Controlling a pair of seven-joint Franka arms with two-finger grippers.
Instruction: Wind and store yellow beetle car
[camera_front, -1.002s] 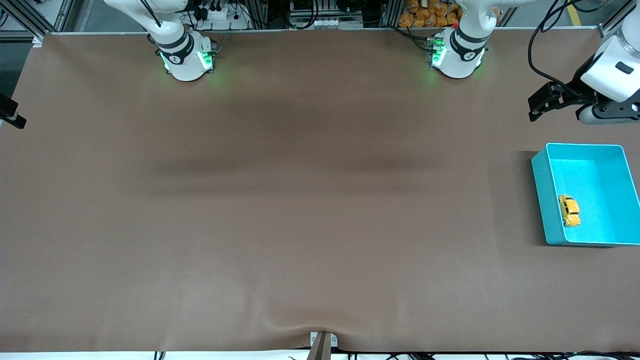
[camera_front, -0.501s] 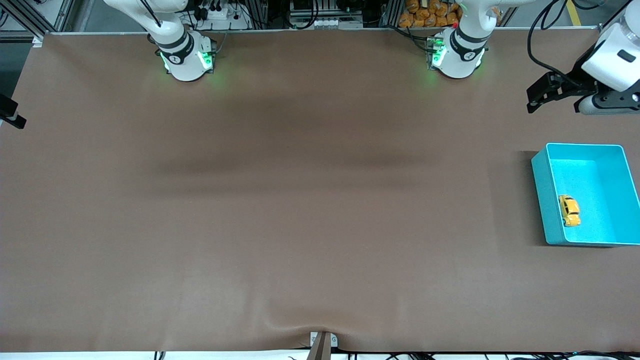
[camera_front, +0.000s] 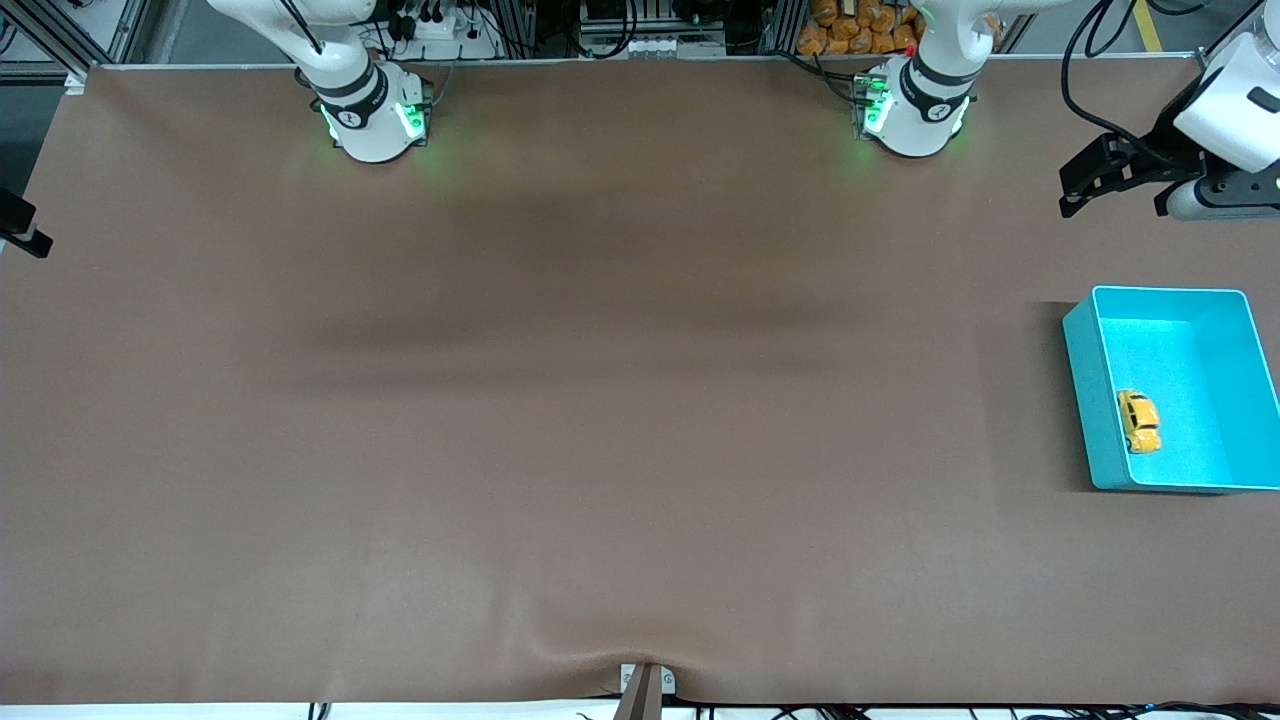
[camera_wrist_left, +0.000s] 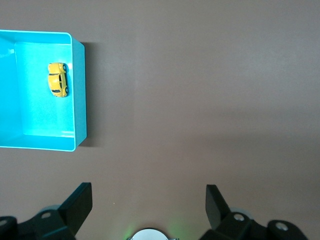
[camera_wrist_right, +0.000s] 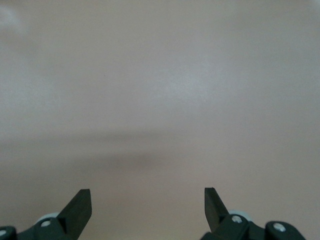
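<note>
Since a second ago, the left gripper (camera_front: 1085, 185) has drawn up and away from the teal bin (camera_front: 1080, 400), toward the left arm's base; now it hangs over bare table at the left arm's end, fingers (camera_wrist_left: 80, 202) spread wide and holding nothing. Inside the bin, the yellow beetle car (camera_front: 1138, 421) sits on the floor against the wall that faces the table's middle, nearer the front camera than the bin's centre. Off at the right arm's end, the right gripper (camera_wrist_right: 147, 205) waits over bare brown table (camera_front: 600, 400), jaws apart and empty.
</note>
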